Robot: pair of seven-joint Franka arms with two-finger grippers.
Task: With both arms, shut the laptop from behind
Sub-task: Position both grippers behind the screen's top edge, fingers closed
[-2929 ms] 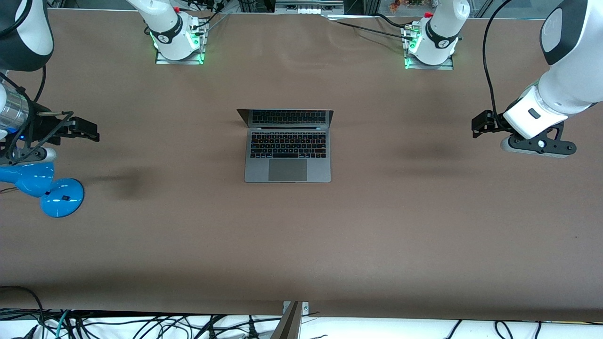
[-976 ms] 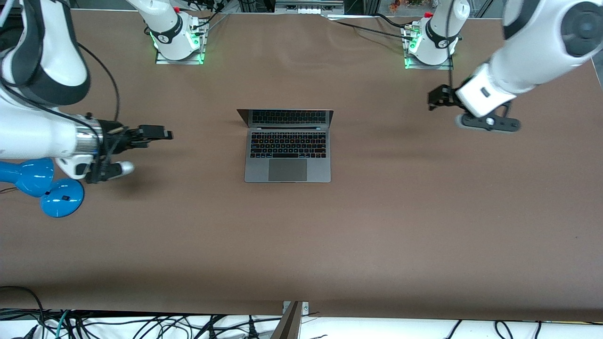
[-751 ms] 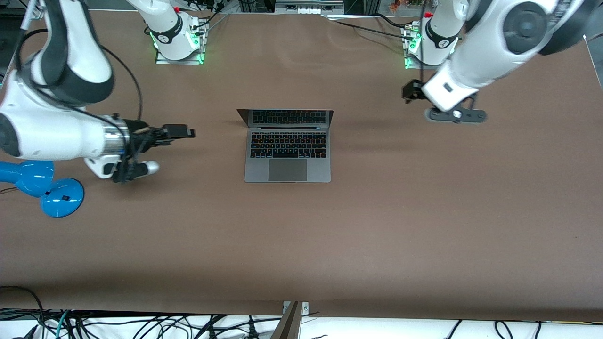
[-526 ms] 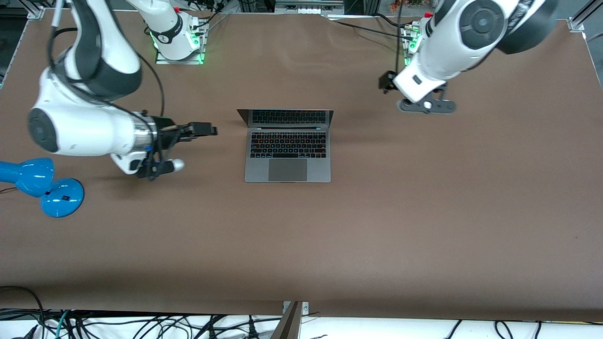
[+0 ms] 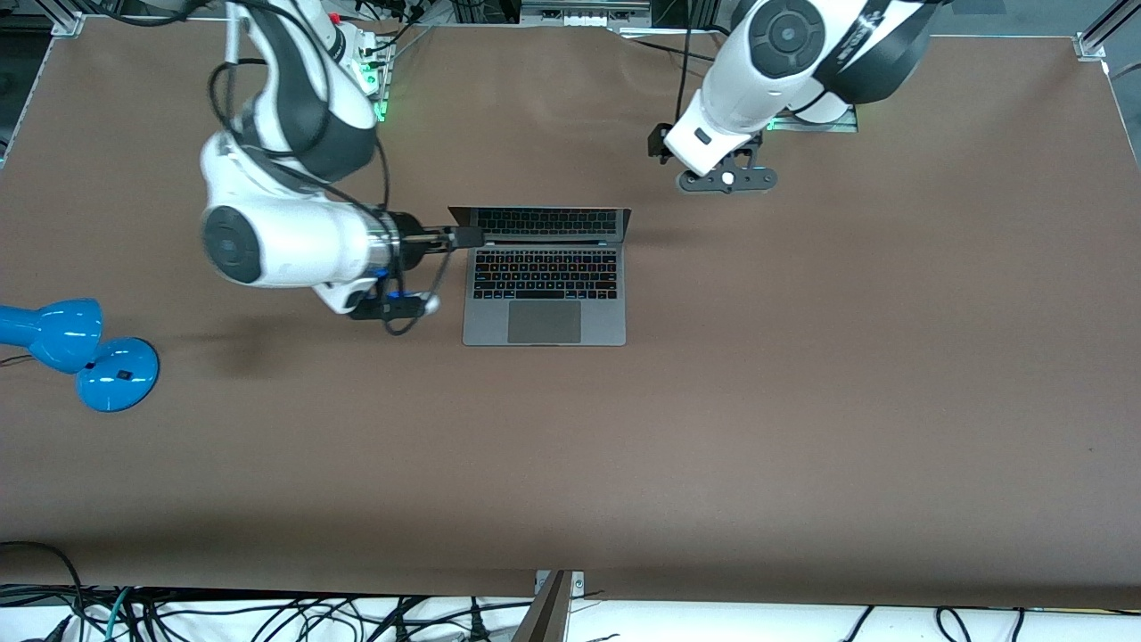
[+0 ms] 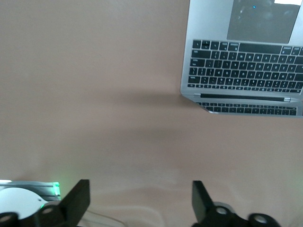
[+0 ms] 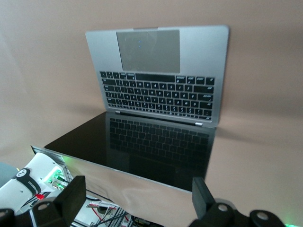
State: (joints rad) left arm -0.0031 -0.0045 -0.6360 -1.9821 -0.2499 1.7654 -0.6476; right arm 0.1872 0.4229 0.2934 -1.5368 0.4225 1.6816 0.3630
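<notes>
The right gripper (image 5: 465,237) hung unclenched at the open laptop (image 5: 545,276) lid's corner. The left gripper (image 5: 660,144), also spread, hovered over the bare brown table (image 5: 802,383) near the lid

lamp (image 5: 76,352) at right arm's end; laptop (image 5: 545,299) mid-table.

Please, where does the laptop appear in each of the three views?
Front view: the laptop sits open at mid-table, screen edge toward the bases.
Left wrist view: laptop in a corner, partly cut off.
Right wrist view: laptop fills the middle.
Shared landmark: its trackpad.
</notes>
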